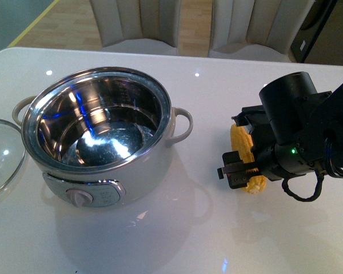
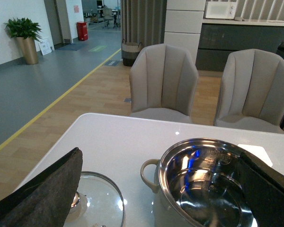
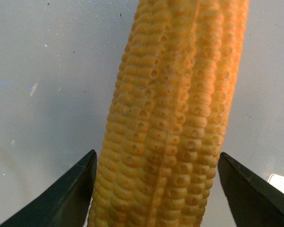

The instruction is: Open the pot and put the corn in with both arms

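While the right arm (image 1: 297, 131) sits low over the tabletop (image 1: 217, 74) on the far right of the front view, its wrist is bent down and pointed back toward me, w/ a small green light showing on the housing. Under it lies the corn cob (image 1: 240, 142), flat on the tabletop, well apart from the pot (image 1: 151, 171) and to the pot's right. From the right wrist cam I see the right fingers (image 3: 61, 198) spread, one on each side of the cob (image 3: 170, 118). One pad is just beside the kernels and the other stands off w/ a thin gap, so no pinch.

Pot is uncovered at centre-left, steel bowl bare inside, dial (image 1: 80, 198) facing me. Glass lid (image 1: 3, 154) lies flat on the tabletop just beside the pot's left side, partly cut off by the frame edge.

Left arm isn't in the front view. On the left wrist cam the left fingers (image 2: 47, 189) are spread wide and hold nothing. They hang above the tabletop, one over the lid (image 2: 102, 198), the other over the pot rim (image 2: 162, 175). Two beige chairs (image 2: 163, 80) stand beyond the far table edge.
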